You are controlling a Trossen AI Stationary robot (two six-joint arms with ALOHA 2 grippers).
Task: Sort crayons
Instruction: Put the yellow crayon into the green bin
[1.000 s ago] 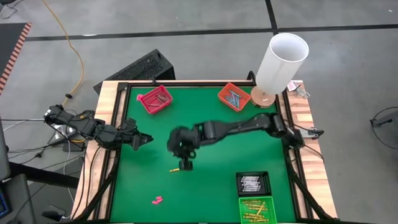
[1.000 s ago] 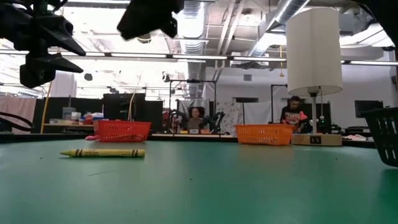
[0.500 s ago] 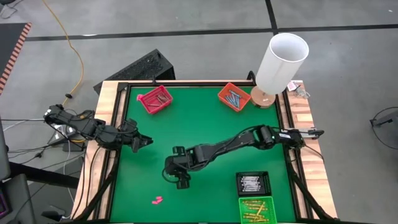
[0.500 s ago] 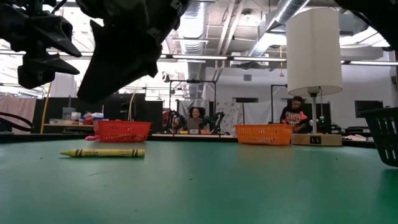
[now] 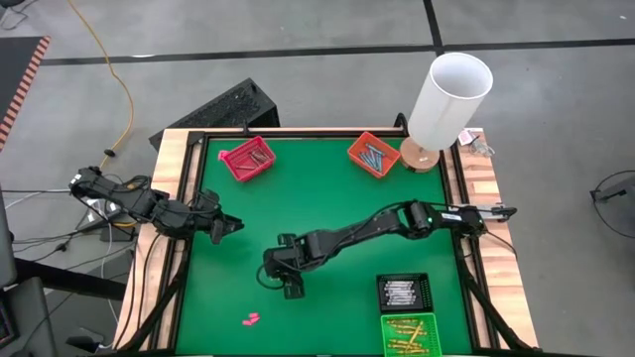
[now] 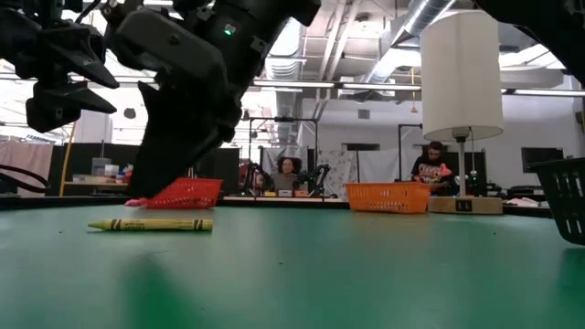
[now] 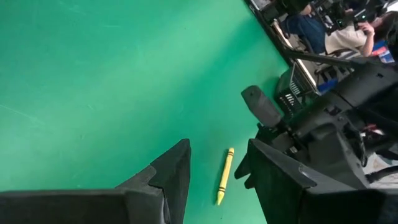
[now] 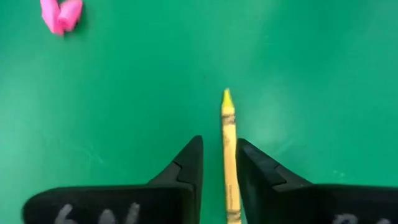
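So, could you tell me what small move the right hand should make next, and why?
Probably close the right hand on the yellow crayon. The crayon lies on the green table between its open fingers, lined up with them, so a grip looks ready.

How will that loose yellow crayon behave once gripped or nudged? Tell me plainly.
The yellow crayon looks thin, straight and round, so it probably stays stiff but may roll on the flat green table. It lies between the right gripper jaws; its paper wrapper likely aids grip.
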